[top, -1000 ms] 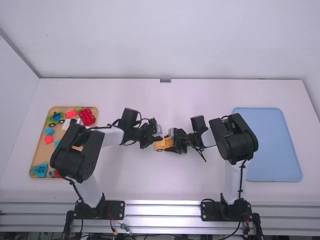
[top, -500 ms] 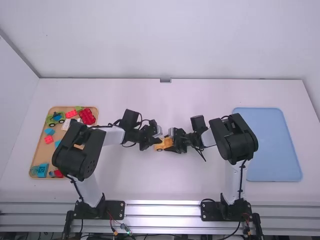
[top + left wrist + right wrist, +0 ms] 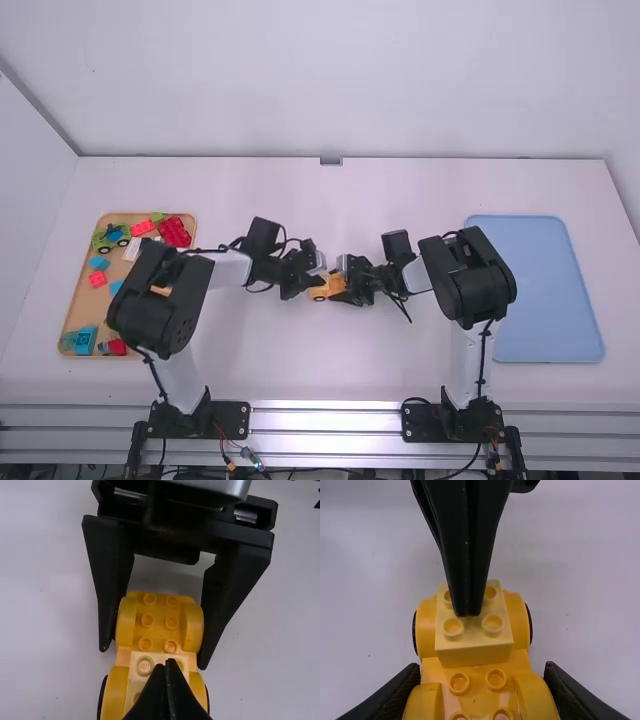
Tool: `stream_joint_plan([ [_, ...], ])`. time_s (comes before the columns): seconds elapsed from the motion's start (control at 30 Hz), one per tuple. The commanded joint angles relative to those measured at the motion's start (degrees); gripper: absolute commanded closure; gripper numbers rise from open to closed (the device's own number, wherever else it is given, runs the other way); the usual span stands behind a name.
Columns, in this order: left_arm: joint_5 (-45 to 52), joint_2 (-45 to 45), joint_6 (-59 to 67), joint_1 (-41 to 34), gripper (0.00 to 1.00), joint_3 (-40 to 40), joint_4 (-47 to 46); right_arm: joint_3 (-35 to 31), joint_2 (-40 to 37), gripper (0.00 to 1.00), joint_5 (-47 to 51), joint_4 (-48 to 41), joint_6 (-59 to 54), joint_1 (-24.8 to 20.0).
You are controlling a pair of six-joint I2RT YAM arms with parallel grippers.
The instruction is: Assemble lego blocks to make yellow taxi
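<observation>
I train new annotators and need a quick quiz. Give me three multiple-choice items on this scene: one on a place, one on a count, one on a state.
1. Where is the blue tray?
A) At the table's left
B) At its right
C) At its middle

2. How many studs does the pale block on the car have?
A) Two
B) Six
C) Four

3. How are the left hand's fingers?
A) Closed together
B) Spread wide
C) Around a red block

1: B, the high view shows it right of both hands.
2: C, the right wrist view shows two rows of two.
3: A, the left wrist view shows the tips meeting over the block.
</observation>
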Motion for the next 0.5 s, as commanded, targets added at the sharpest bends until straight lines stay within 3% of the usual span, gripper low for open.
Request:
stream_joint_plan([
  [0.0,-6.58,3.54,4.22,-0.04,0.98,-0.76,-3.08,0.02,0.85,0.55,1.84,-0.66,0.17,-0.15],
  [0.27,-6.56,-3.76,4.61,1.57,0.99,8.44,-17.22,0.02,0.85,0.54,1.84,-0.66,0.20,-0.24],
  [0.37,-1.36,-7.23,3.91,2.97,0.98,11.78,-19.34,0.04,0.85,0.52,2.25,0.48,2.67,-0.22],
  [0.4,0.52,-8.57,2.47,3.91,0.79,12.83,-19.10,0.02,0.85,0.51,2.71,1.42,4.57,-0.26],
  [0.43,1.25,-9.27,0.15,4.81,0.01,13.57,-18.40,0.02,0.85,0.51,3.41,1.99,5.27,-0.22],
  [0.47,1.49,-9.51,-1.25,5.33,0.00,13.92,-18.01,0.02,0.85,0.51,3.80,2.36,5.64,-0.15],
])
